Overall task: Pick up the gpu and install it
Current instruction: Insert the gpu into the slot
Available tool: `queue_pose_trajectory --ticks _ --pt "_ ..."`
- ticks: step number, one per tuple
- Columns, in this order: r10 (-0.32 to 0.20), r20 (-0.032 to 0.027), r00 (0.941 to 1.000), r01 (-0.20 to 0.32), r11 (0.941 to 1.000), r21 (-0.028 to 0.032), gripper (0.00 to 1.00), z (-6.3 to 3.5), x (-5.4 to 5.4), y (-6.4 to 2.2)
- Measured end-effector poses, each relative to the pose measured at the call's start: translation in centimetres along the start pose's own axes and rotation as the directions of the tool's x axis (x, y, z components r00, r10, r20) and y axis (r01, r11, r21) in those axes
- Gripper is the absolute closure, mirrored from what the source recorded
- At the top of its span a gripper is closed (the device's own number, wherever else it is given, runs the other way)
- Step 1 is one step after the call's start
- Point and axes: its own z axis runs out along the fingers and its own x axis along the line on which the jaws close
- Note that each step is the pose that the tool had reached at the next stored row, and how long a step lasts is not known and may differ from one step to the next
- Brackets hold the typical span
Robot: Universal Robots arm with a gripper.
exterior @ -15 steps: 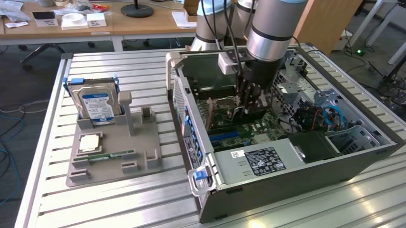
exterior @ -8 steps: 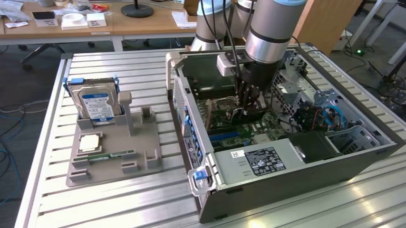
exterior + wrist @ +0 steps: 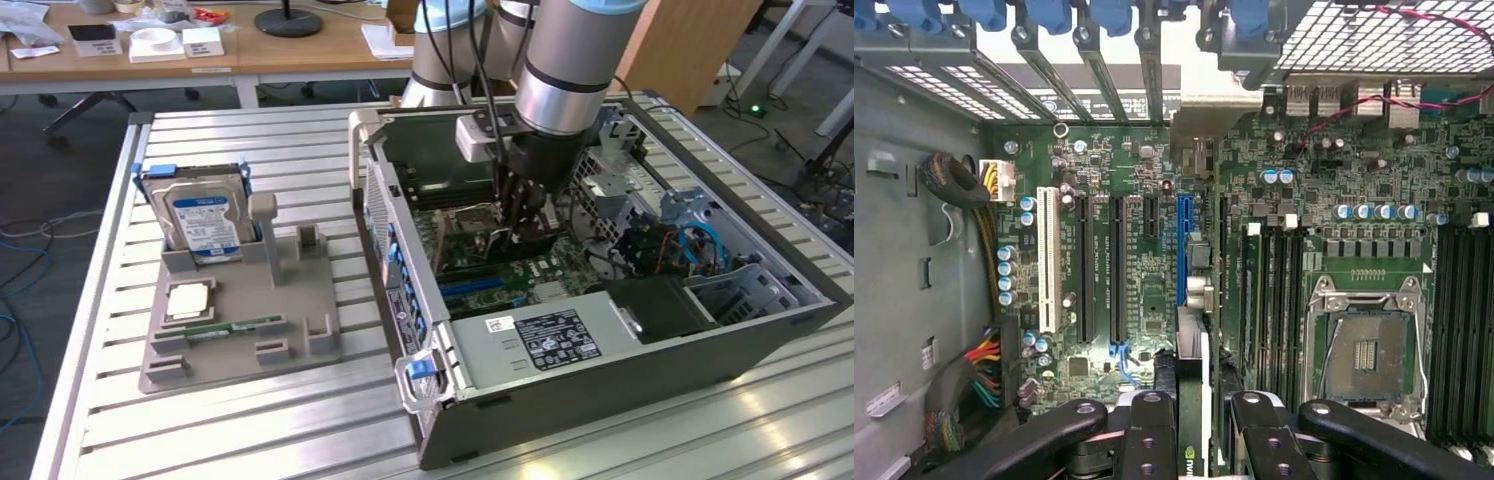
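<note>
The gpu (image 3: pixel 518 236) is a thin dark card held upright inside the open computer case (image 3: pixel 747 330), just above the green motherboard (image 3: pixel 534 270). My gripper (image 3: pixel 523 212) reaches down into the case and is shut on the card's upper edge. In the wrist view, the black fingers (image 3: pixel 1150 435) clamp the gpu (image 3: pixel 1192 350) from both sides, and my gripper (image 3: pixel 1194 425) looks straight down along it. The card is seen edge-on, with its pale metal bracket (image 3: pixel 1222 105) at the rear slot openings. It hangs over the blue expansion slot (image 3: pixel 1182 250); I cannot tell whether it touches the slot.
A grey parts holder (image 3: pixel 240 340) at the exterior view's left carries a silver hard drive (image 3: pixel 200 220), a square processor chip (image 3: pixel 188 300) and a green memory stick (image 3: pixel 235 327). Inside the case are a power supply (image 3: pixel 561 335), a drive cage (image 3: pixel 741 290), cables (image 3: pixel 984 365) and the empty processor socket (image 3: pixel 1369 350).
</note>
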Motion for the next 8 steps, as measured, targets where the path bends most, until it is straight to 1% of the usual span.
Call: queue_pose_trajectory --ticks 3,8 --pt "0.000 -0.0002 1.0000 0.000 1.0000 -0.0001 0.74 0.17 0.00 0.01" --pt "0.000 -0.0001 1.0000 0.000 1.0000 -0.0001 0.74 0.18 0.16 0.05"
